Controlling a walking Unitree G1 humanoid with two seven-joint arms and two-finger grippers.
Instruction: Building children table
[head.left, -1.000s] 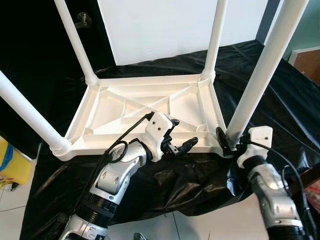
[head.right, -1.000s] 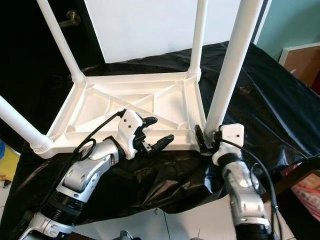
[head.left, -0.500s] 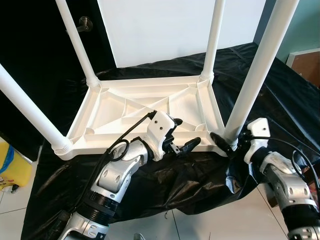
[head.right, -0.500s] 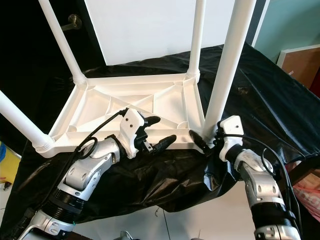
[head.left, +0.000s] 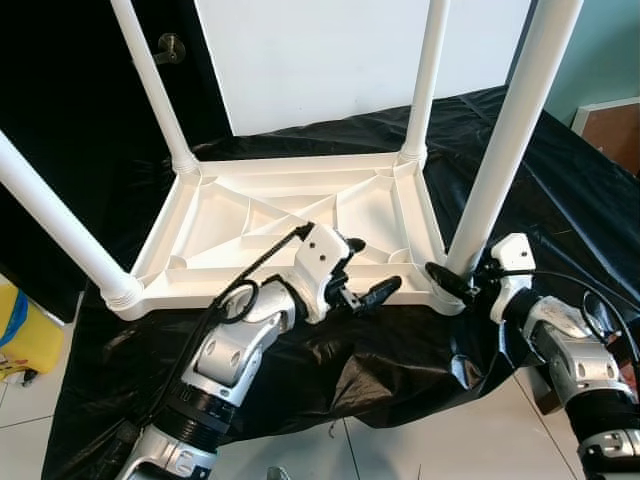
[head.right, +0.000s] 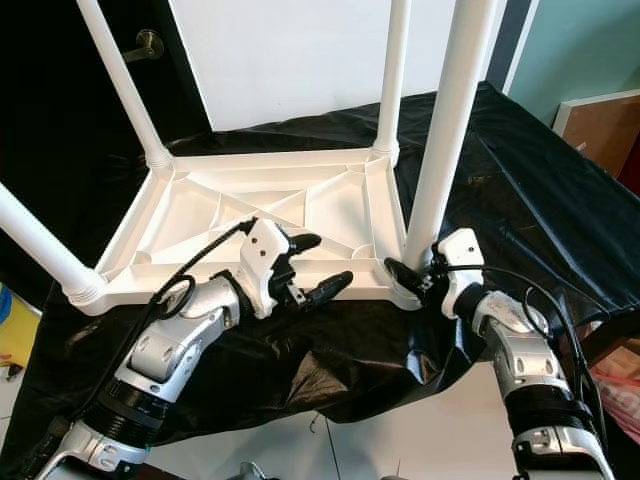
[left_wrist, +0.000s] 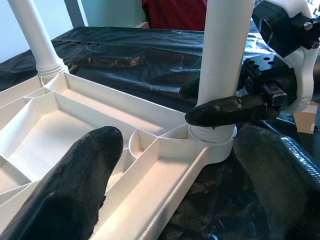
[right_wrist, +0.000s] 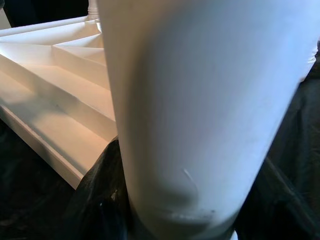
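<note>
While the white plastic children's table lay upside down on a black sheet with all four legs up, the right hand pinched the base of the leg at 4 o'clock, one finger across it just above the socket. The left hand hovered with fingers spread over the near rim at 6 o'clock. The moulded shell looked light, stiff and smooth, likely slippery; the ribbed rim or a leg base seemed the surest hold.
</note>
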